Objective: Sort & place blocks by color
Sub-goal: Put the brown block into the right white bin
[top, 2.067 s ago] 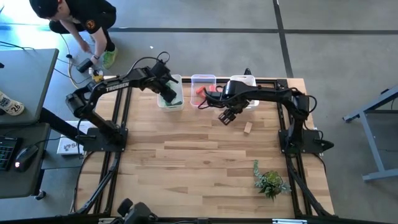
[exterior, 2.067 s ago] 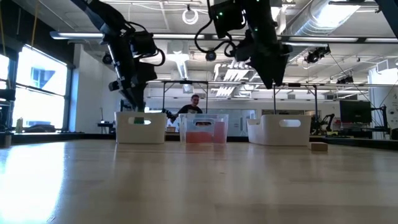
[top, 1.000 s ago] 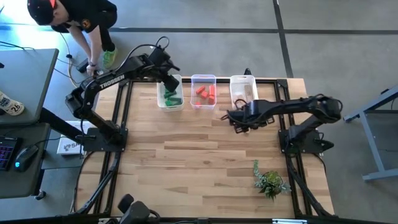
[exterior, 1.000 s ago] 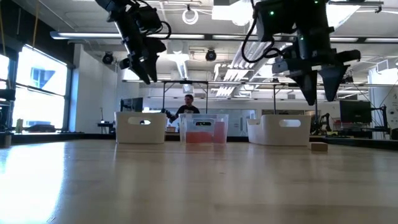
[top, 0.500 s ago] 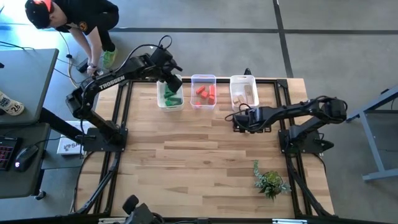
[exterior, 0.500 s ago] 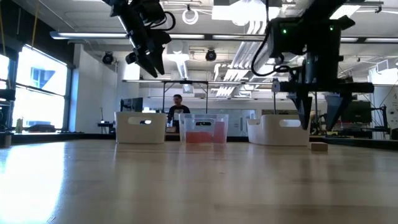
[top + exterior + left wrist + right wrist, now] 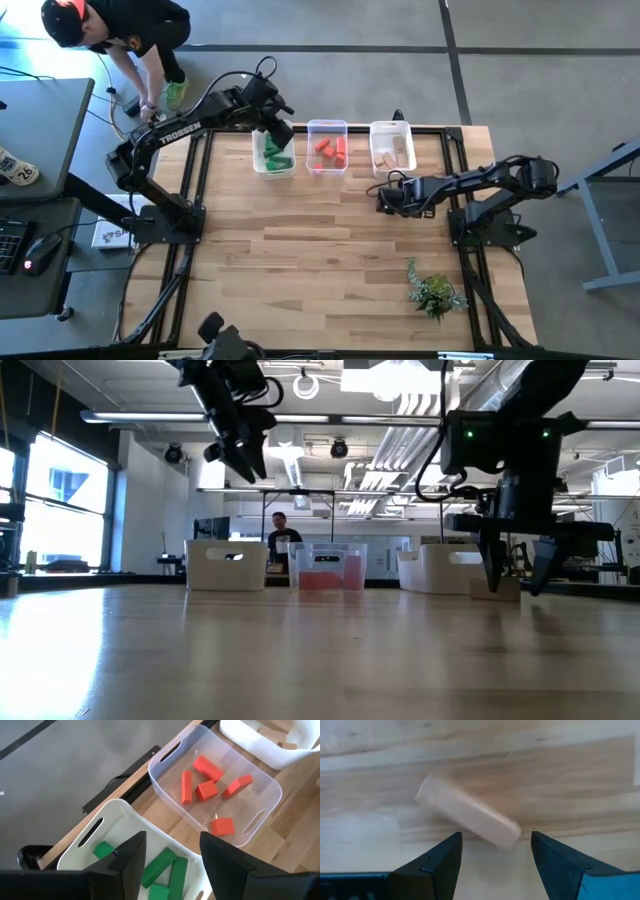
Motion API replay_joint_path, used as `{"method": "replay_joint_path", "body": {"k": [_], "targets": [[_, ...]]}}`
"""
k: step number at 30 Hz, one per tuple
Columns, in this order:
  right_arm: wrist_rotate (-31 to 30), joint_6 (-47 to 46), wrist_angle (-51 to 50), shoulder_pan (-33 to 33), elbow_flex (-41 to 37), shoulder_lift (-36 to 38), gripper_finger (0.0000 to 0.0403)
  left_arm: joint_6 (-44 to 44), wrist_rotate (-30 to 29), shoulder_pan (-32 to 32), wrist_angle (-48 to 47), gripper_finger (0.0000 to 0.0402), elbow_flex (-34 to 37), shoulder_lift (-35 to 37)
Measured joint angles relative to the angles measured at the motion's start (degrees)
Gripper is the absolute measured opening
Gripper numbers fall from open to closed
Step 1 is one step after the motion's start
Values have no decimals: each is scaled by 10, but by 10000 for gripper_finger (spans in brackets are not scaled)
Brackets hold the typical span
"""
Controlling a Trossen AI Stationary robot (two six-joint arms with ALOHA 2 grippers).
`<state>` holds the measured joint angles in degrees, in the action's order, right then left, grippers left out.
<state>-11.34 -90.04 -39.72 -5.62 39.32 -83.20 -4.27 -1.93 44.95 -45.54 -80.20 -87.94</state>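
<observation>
Table (image 7: 330,250): R hand (image 7: 492,855) (open) straddles tan block (image 7: 467,818)

Matt wooden block (image 7: 467,818), plank table (image 7: 330,240)

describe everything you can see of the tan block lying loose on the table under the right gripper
The tan block is a short, unpainted bar that looks like pale wood, with squared ends. It lies flat on the wooden table, alone, a little in front of the white bin of tan pieces, set at an angle to the table's planks. The right gripper is low over it with fingers open, one on each side, not yet touching it. In the low view it shows on both sides of the left-hand finger.
</observation>
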Motion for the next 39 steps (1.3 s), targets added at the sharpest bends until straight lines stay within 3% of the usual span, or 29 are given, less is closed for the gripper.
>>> {"method": "replay_joint_path", "body": {"k": [7, 16, 23, 29, 35, 39], "targets": [[-29, 26, 3, -21, 0, 0, 224, 0, 0, 0, 29, 173, 0, 0], [-30, 202, 19, -76, 0, 0, 224, 0, 0, 0, 37, 172, 0, 0], [21, 266, 55, -120, 1, -5, 220, 10, -3, 0, 37, 172, 0, 0], [55, 286, 48, -131, 2, -28, 156, 24, -2, 0, 37, 172, 0, 0], [72, 311, 43, -131, 12, -29, 32, 4, 7, 0, 36, 172, 0, 0], [99, 339, 58, -131, 39, -29, 34, -1, 43, 0, 36, 172, 0, 0]]}}
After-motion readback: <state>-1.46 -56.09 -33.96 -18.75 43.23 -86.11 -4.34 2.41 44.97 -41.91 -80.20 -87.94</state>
